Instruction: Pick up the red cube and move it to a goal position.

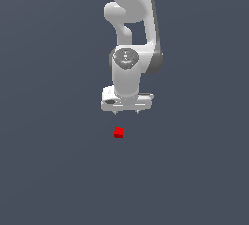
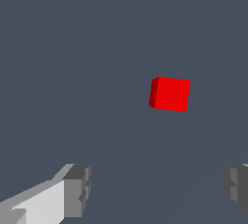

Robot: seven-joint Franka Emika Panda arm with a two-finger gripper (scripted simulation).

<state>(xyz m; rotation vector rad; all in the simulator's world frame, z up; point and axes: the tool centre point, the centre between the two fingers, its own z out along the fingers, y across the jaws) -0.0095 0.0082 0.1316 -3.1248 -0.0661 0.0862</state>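
Hanging wide open and empty, the jaws sit above one red cube (image 1: 118,132).

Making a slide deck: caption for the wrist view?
Wrist camera: open gripper poised above the untouched red cube on a plain grey floor.
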